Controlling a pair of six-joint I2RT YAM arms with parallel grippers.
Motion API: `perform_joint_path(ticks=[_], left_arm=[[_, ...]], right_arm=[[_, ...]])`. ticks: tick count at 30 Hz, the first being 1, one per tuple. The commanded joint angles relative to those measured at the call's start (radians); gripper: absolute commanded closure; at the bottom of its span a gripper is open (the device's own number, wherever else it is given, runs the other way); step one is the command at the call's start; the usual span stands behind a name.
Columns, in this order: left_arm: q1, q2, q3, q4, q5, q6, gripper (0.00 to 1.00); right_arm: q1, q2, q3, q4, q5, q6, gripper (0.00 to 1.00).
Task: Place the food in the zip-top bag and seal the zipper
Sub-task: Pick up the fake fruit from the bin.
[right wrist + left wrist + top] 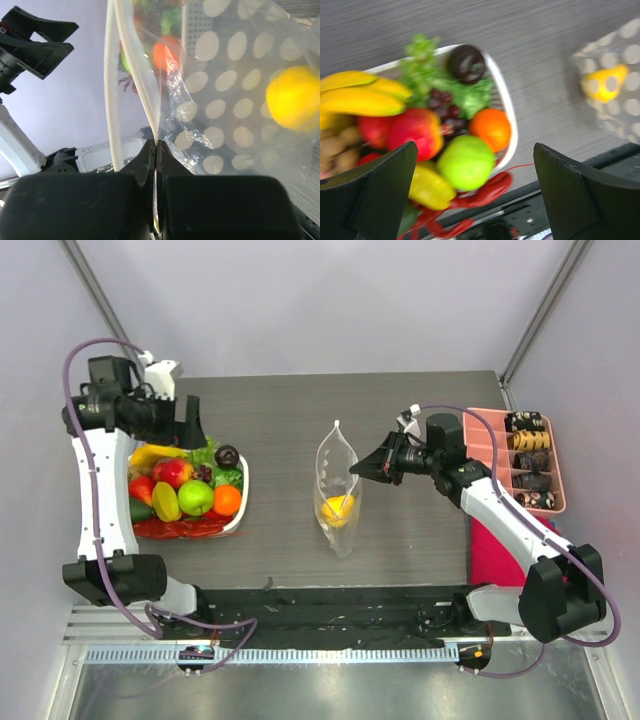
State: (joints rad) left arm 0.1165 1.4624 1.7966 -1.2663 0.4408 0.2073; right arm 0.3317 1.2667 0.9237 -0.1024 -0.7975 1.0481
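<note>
Left gripper [190,423]: hovering above the far edge of the white basket, jaws standing fully apart and gripping nothing; its black fingers [380,192] are framing the fruit from above.
White basket [243,502]: sitting on the left part of the table [290,405], its right rim [509,112] curving just beside the orange.
Food in basket: a banana [155,454], red apple [172,473], green apple [196,497] and orange [227,500] are crowding up to the rim, the green apple touching the orange; a red piece [487,192] is draping over the near rim.
Middle gap: a band of grey wood-grain table is showing between the basket's right rim and the bag, and more beyond the bag toward the far edge.
Zip-top bag [336,455]: standing near the table's centre, well apart from the basket, mouth gaping upward, with one yellow fruit [337,509] lying low inside.
Zipper [114,90]: its two strips are running apart, unsealed, converging toward the right fingertips.
Right gripper [358,470]: reaching in from the right, jaws closed tight [156,146] and pinching the bag's right mouth edge.
Pink tray [482,445]: lying along the table's right edge, behind the right arm, well apart from the bag.
</note>
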Motion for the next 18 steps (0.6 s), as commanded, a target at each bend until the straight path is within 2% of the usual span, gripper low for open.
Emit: perform_joint_path(ticks=[1,2,4,10,12,14,18], left_arm=[[0.124,0.056,0.101,-0.166,-0.035,0.261,0.00],[0.141,0.087,0.134,-0.244,-0.025,0.343,0.00],[0.167,0.177,0.237,-0.297,-0.042,0.517,0.00],[0.294,0.334,0.398,-0.395,-0.019,0.812,0.03],[0.311,0.331,0.385,-0.393,0.028,0.900,0.04],[0.310,0.270,0.301,-0.393,0.068,1.008,0.04],[0.287,0.143,0.132,-0.393,0.174,1.040,0.03]], right_arm=[[-0.003,-0.033,-0.014,-0.016,0.014,-0.053,0.99],[-0.005,-0.035,-0.019,-0.016,0.015,-0.057,0.99],[-0.003,-0.033,-0.020,-0.025,0.015,-0.072,0.99],[-0.003,-0.026,0.009,-0.083,0.026,-0.132,0.99],[-0.003,-0.024,0.012,-0.091,0.024,-0.137,0.99],[-0.005,-0.027,0.010,-0.094,0.024,-0.141,0.99],[-0.005,-0.033,0.009,-0.100,0.029,-0.146,0.99]])
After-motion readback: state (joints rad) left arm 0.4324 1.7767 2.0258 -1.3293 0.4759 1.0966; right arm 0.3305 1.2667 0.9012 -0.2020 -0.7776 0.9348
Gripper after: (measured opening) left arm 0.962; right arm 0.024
